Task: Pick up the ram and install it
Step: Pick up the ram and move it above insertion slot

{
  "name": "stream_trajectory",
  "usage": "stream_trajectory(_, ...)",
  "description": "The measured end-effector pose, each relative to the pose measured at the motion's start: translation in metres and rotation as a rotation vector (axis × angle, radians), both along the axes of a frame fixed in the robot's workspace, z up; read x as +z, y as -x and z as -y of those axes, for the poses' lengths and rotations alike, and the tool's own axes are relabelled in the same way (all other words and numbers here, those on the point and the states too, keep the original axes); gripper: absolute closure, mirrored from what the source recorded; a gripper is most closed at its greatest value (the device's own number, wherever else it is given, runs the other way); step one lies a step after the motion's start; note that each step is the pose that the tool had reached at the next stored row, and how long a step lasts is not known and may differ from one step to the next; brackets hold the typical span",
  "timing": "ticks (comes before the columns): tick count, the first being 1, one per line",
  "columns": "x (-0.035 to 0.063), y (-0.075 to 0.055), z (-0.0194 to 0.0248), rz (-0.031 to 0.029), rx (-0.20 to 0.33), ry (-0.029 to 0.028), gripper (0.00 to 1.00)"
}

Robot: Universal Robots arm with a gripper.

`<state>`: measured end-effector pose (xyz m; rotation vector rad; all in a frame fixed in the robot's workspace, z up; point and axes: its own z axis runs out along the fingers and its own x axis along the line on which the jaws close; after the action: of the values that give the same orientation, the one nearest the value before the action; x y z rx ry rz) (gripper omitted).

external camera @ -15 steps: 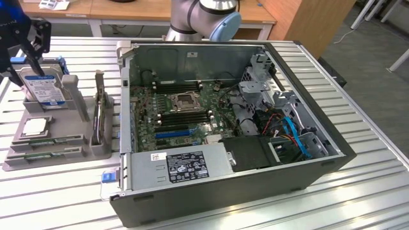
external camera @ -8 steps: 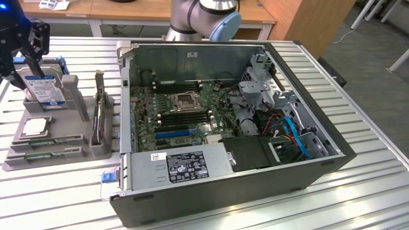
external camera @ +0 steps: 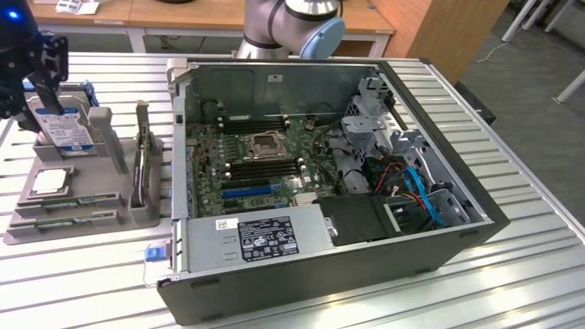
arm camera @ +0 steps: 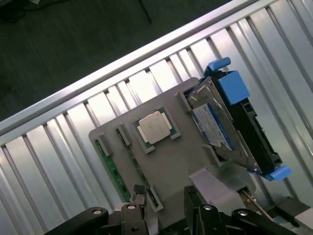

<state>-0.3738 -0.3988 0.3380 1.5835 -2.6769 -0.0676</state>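
Now your hand (external camera: 35, 103) hangs near the hard drive (external camera: 64, 129) at the tray's (external camera: 92, 179) end, its grip impossible to tell, while the ram (external camera: 73, 203) lies slotted along the opposite edge, open counter (external camera: 73, 277) beyond.

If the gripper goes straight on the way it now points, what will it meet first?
Probably the grey holder, on its bare part between the ram sticks and the hard drive. The gripper hangs above it. Depth is unclear, so a ram stick is possible too.
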Motion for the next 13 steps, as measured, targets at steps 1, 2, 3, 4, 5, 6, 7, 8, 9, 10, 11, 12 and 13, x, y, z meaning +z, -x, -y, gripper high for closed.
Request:
stream_trajectory(1,-0.0009,0.000,0.0000,0.0000,0.018,-0.0001,0.56)
stream_trajectory(2,-0.0018,0.000,0.0000,0.0000,0.036,0.0000,0.56)
stream_trajectory(3,-0.0027,0.000,0.0000,0.0000,0.055,0.0000,0.56)
stream_trajectory(4,-0.0036,0.000,0.0000,-0.0001,0.073,0.0000,0.56)
stream_trajectory(5,-0.0046,0.000,0.0000,0.0000,0.091,0.0000,0.56)
stream_trajectory(6,-0.0055,0.000,0.0000,0.0000,0.109,-0.0001,0.56)
stream_trajectory(7,-0.0064,0.000,0.0000,0.0000,0.127,0.0000,0.56)
stream_trajectory(8,-0.0073,0.000,0.0000,0.0000,0.145,0.0000,0.56)
stream_trajectory(9,-0.0082,0.000,0.0000,0.0000,0.163,0.0000,0.56)
stream_trajectory(10,-0.0092,0.000,0.0000,0.0000,0.183,0.0000,0.56)
stream_trajectory(11,-0.0101,0.000,0.0000,0.0000,0.201,0.0000,0.56)
stream_trajectory(12,-0.0110,0.000,0.0000,0.0000,0.219,0.0000,0.56)
stream_trajectory(13,-0.0120,0.000,0.0000,0.0000,0.237,0.0000,0.56)
